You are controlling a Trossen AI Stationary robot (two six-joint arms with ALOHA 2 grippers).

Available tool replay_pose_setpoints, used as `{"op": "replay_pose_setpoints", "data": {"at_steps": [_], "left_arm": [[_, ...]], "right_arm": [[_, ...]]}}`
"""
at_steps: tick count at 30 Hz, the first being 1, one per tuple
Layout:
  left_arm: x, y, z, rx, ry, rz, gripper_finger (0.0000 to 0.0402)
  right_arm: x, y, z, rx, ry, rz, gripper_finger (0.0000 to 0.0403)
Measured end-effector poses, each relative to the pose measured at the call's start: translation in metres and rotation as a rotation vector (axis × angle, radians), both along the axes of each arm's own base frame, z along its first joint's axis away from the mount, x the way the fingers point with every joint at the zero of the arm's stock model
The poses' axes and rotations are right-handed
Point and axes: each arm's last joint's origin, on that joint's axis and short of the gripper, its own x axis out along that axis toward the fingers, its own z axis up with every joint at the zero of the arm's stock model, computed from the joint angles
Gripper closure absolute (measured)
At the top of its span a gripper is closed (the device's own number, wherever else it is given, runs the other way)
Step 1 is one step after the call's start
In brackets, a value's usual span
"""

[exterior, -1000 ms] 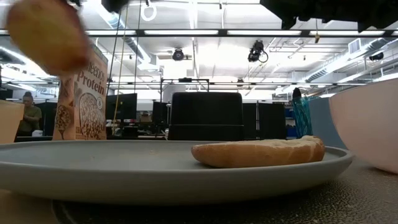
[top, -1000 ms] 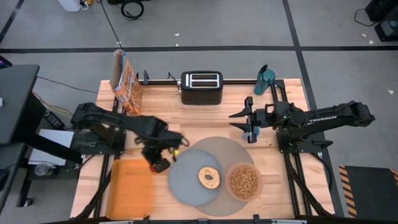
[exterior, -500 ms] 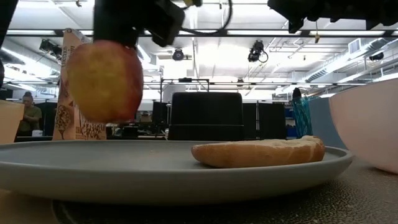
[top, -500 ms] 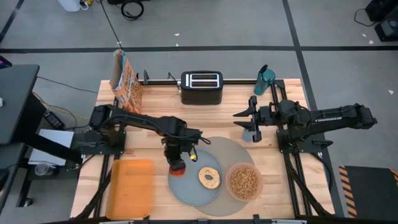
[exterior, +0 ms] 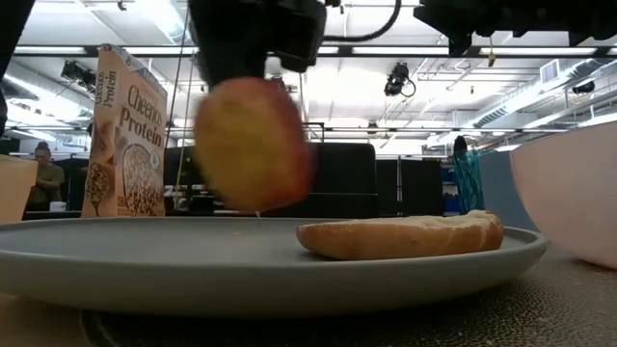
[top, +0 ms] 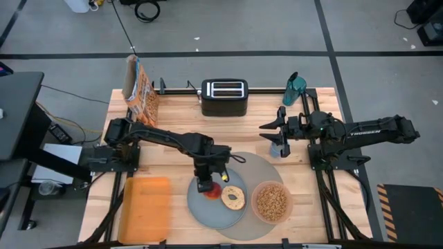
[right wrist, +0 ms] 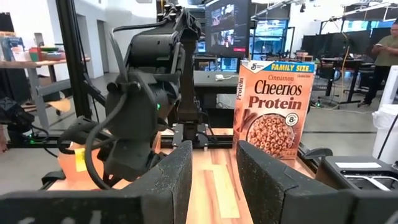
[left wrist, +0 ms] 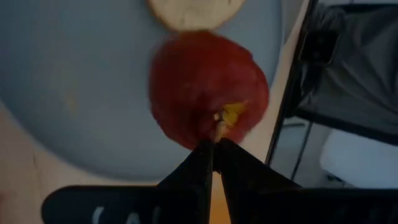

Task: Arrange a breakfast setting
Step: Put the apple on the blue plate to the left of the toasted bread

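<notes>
Since a moment ago our left claw (top: 205,185) has carried the red fruit (top: 212,191) from beside the orange tray (top: 145,209) to above the grey-blue plate (top: 201,207), just beside the bagel (top: 232,198). We see its fingers pinched shut on the fruit's stem, the fruit hanging clear of the plate. Our right claw (top: 278,145) waits partly open and empty over the counter (top: 180,117), near the toaster (top: 224,96). Cereal fills the pink bowl (top: 272,201).

light: bright overhead tubes | blur: red fruit (exterior: 253,145) smeared | foreground plate (exterior: 270,265) soft
</notes>
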Motion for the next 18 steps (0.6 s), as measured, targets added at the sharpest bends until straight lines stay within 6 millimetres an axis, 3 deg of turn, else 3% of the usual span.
{"op": "replay_pose_setpoints", "data": {"at_steps": [18], "left_arm": [[0.0,-0.026,-0.006,0.022,-0.003,-0.03,0.037]], "right_arm": [[0.0,0.0,-0.001,0.003,0.005,0.002,0.027]]}}
